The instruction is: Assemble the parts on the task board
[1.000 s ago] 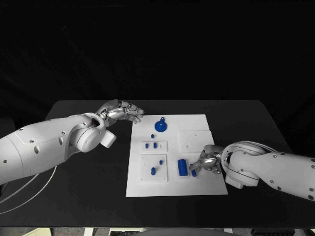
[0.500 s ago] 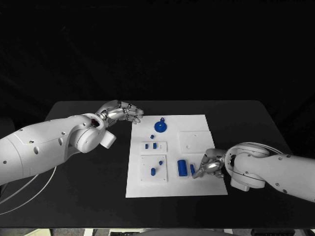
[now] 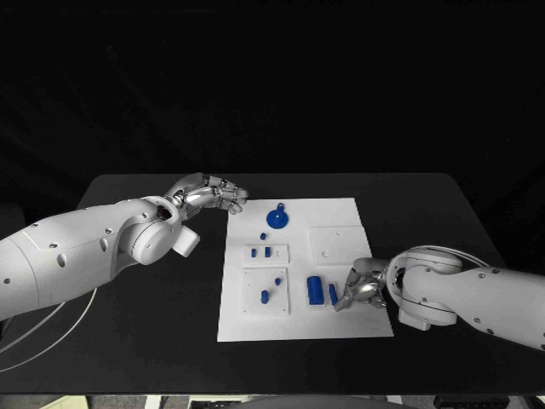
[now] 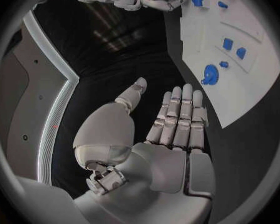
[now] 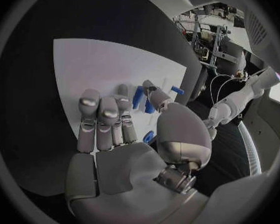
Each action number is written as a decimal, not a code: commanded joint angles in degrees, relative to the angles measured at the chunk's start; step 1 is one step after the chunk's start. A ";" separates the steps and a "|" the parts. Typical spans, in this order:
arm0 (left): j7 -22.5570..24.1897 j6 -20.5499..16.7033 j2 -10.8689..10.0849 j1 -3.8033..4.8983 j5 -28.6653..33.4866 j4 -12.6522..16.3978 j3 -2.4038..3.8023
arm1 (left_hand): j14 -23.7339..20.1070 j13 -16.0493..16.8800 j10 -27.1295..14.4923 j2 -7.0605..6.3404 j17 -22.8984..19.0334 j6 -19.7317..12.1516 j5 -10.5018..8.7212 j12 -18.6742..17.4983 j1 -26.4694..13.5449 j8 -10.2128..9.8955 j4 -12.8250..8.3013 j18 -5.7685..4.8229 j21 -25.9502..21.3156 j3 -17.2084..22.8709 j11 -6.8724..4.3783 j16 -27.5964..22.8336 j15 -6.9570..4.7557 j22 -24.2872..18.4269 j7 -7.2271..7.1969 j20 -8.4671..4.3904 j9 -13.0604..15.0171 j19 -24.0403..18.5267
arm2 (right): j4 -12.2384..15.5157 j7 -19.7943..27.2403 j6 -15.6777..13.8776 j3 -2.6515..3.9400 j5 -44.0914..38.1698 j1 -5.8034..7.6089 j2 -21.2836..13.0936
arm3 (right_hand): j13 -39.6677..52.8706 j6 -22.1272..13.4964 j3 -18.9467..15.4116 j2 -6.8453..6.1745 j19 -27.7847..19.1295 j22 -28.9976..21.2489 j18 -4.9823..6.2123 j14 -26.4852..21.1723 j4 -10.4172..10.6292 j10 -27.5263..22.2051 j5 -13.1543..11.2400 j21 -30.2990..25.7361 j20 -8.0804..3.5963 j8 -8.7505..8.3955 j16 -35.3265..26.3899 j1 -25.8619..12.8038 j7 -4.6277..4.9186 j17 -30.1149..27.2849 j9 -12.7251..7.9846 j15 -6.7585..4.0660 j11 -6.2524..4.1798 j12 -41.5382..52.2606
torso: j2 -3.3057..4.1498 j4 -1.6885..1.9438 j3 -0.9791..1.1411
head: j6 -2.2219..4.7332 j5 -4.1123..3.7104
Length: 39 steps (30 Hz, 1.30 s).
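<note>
My right hand (image 3: 361, 288) is just above the task board (image 3: 347, 223) with fingers curled beside a small blue part (image 3: 334, 294), though I can't tell if it's gripped, so it might skid away; left hand (image 3: 209, 194) hovers open.

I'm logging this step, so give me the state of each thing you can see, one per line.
left robot hand: open, empty, beside the task board's far left corner.
right robot hand: fingertips at a small blue part; grip unclear.
task board: flat on the table.
blue cylinder: lying on its side.
blue round part: resting on the board.
</note>
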 commanded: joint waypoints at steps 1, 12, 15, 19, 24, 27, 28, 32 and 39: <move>0.42 0.69 0.06 0.02 0.28 0.15 0.03 | 0.30 -0.09 0.12 0.42 0.06 -0.30 0.13 0.24 -0.29 0.28 0.06 0.85 -0.35 0.18 0.22 -0.33 0.04 0.77 -0.08 0.00 -0.08 0.37 | -0.11 -0.39 -0.73 -0.01 -2.05 -0.06 0.18 | -0.08 0.50 0.40 1.95 -0.21 -0.10 1.65 -0.09 -0.41 -0.13 -0.08 -0.19 0.02 -0.11 -0.28 0.32 -0.22 0.04 0.05 -0.52 -0.26 0.16 | -0.02 0.00 -0.07 | -0.10 0.05; 0.38 0.68 0.04 0.02 0.28 0.16 0.03 | 0.31 -0.10 0.13 0.42 0.10 -0.29 0.13 0.25 -0.29 0.29 0.05 0.85 -0.38 0.18 0.22 -0.36 0.04 0.79 -0.09 0.00 -0.08 0.38 | -0.60 0.05 -1.51 -0.02 -2.15 -0.06 0.96 | -0.36 1.43 8.92 4.68 -0.06 0.02 1.65 0.05 1.93 0.39 -0.08 0.07 0.49 -0.38 -0.20 1.39 -0.32 0.06 -0.36 -0.52 -0.34 0.15 | 0.00 0.02 -0.02 | -0.21 0.14; 0.37 0.64 0.02 0.02 0.28 0.14 0.02 | 0.31 -0.10 0.13 0.42 0.11 -0.29 0.13 0.25 -0.29 0.30 0.05 0.85 -0.39 0.18 0.22 -0.36 0.04 0.80 -0.09 0.00 -0.09 0.39 | -0.73 -0.02 -1.33 -0.02 -2.16 -0.06 1.01 | -0.36 1.57 9.53 4.80 -0.02 0.07 1.64 0.08 1.83 0.48 -0.09 0.16 0.54 -0.36 -0.16 1.42 -0.34 0.07 -0.37 -0.50 -0.35 0.20 | 0.01 0.00 0.01 | -0.27 0.22; 0.34 0.66 0.03 0.03 0.28 0.13 0.02 | 0.31 -0.10 0.13 0.42 0.12 -0.29 0.13 0.26 -0.29 0.30 0.04 0.85 -0.40 0.18 0.22 -0.38 0.04 0.81 -0.09 0.00 -0.09 0.39 | -0.67 0.06 -0.81 -0.02 -2.16 -0.06 1.14 | -0.36 1.64 9.86 4.79 0.01 0.10 1.64 0.10 1.68 0.54 -0.09 0.22 0.58 -0.36 -0.14 1.42 -0.34 0.08 -0.38 -0.50 -0.36 0.23 | -0.01 -0.04 -0.03 | -0.26 0.19; 0.30 0.69 0.07 0.03 0.28 0.15 0.02 | 0.31 -0.10 0.12 0.42 0.14 -0.29 0.13 0.26 -0.27 0.31 0.03 0.85 -0.41 0.19 0.21 -0.39 0.04 0.82 -0.09 0.00 -0.09 0.40 | -0.49 -0.25 0.67 -0.03 -2.04 -0.06 1.47 | -0.36 1.74 10.00 3.62 0.04 0.18 1.65 0.13 1.28 0.61 -0.09 0.36 0.70 -0.38 -0.09 0.94 -0.34 0.08 -0.41 -0.47 -0.35 0.27 | 0.00 -0.03 -0.01 | -0.30 0.15; 0.06 0.87 0.06 0.03 0.28 0.12 0.02 | 0.32 -0.11 0.12 0.43 0.15 -0.29 0.13 0.26 -0.26 0.31 0.02 0.85 -0.42 0.20 0.21 -0.40 0.03 0.82 -0.09 0.00 -0.10 0.40 | -0.67 -0.72 1.55 -0.03 -2.04 -0.06 1.65 | -0.36 1.75 10.07 3.21 0.06 0.19 1.65 0.15 0.99 0.62 -0.09 0.40 0.72 -0.40 -0.07 0.89 -0.34 0.08 -0.43 -0.47 -0.35 0.28 | -0.02 0.01 -0.01 | -0.32 0.14; 0.03 0.92 0.06 0.03 0.28 0.11 0.02 | 0.32 -0.11 0.12 0.43 0.15 -0.29 0.13 0.26 -0.25 0.31 0.01 0.85 -0.42 0.20 0.21 -0.40 0.03 0.82 -0.09 0.00 -0.10 0.40 | -0.71 -0.82 1.87 -0.03 -2.02 -0.06 1.67 | -0.36 1.74 10.14 3.07 0.06 0.20 1.65 0.15 0.75 0.61 -0.09 0.42 0.71 -0.41 -0.07 1.00 -0.34 0.08 -0.43 -0.47 -0.35 0.28 | -0.03 0.01 -0.01 | -0.28 0.13; 0.11 0.84 0.05 0.03 0.28 0.10 0.02 | 0.32 -0.11 0.11 0.42 0.16 -0.30 0.13 0.26 -0.24 0.31 0.00 0.85 -0.42 0.20 0.22 -0.41 0.03 0.83 -0.09 0.00 -0.10 0.40 | -0.66 -0.87 3.80 -0.03 -1.37 -0.05 1.68 | -0.36 1.69 10.15 2.32 0.02 0.24 1.65 0.15 -0.11 0.57 -0.04 0.47 0.69 -0.46 -0.08 1.35 -0.32 0.06 -0.46 -0.46 -0.33 0.27 | -0.04 0.02 -0.08 | -0.34 0.13; 0.13 0.86 0.06 0.03 0.28 0.09 0.02 | 0.31 -0.11 0.10 0.43 0.17 -0.31 0.13 0.26 -0.22 0.31 -0.02 0.85 -0.44 0.21 0.22 -0.43 0.03 0.84 -0.09 0.00 -0.11 0.40 | -0.55 -0.40 3.31 -0.04 -1.13 -0.05 1.57 | -0.46 1.67 8.81 -0.15 -0.09 0.24 1.65 0.25 -2.83 0.46 1.38 0.45 0.92 -0.75 -0.24 1.69 -0.13 -0.10 -0.76 -0.25 -0.14 0.21 | -0.04 0.00 -0.07 | -0.27 0.11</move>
